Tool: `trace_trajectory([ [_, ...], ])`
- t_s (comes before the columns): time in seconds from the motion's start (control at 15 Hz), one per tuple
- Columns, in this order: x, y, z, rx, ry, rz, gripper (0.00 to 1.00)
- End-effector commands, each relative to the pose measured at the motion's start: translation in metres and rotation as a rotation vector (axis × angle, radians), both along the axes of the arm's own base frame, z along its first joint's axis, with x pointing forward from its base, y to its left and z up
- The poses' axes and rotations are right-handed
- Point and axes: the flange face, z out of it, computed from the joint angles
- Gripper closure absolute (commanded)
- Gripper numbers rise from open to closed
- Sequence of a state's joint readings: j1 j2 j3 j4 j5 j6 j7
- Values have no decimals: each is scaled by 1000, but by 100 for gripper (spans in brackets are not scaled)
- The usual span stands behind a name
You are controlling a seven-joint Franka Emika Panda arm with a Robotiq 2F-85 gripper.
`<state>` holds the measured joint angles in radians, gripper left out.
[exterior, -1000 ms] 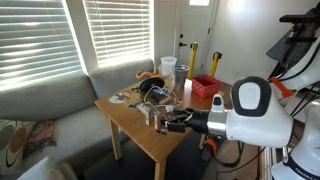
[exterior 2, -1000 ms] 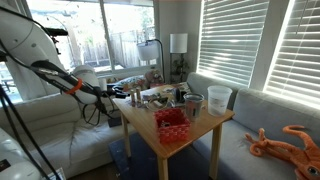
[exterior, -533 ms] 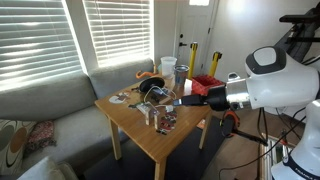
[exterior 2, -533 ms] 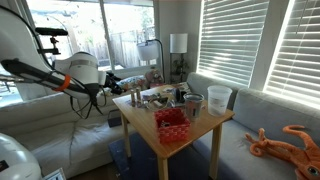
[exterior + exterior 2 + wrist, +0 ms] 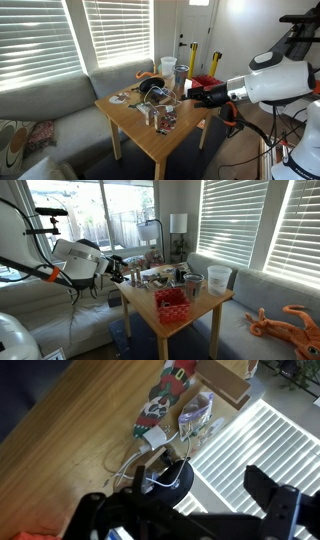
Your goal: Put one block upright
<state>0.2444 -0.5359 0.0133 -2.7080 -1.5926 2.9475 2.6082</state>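
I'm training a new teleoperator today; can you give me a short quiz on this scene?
1. True or false: the black Robotiq gripper grips a block.
2. Where does the red plastic basket stand? A) on the light wooden table B) on the floor C) on the windowsill
3. Fill in: the orange plush octopus lies on the grey ___.
Key: 1 false, the wrist view shows its jaws open and empty; 2 A; 3 sofa.

A home living room — a grey sofa, slatted window blinds, a small wooden table and a lamp.
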Motion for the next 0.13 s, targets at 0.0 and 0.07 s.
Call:
trace_trajectory([
  [0.0, 0, 1, 0, -1, 0, 1, 0],
  [0.07, 0, 1, -1, -2, 1, 3, 0],
])
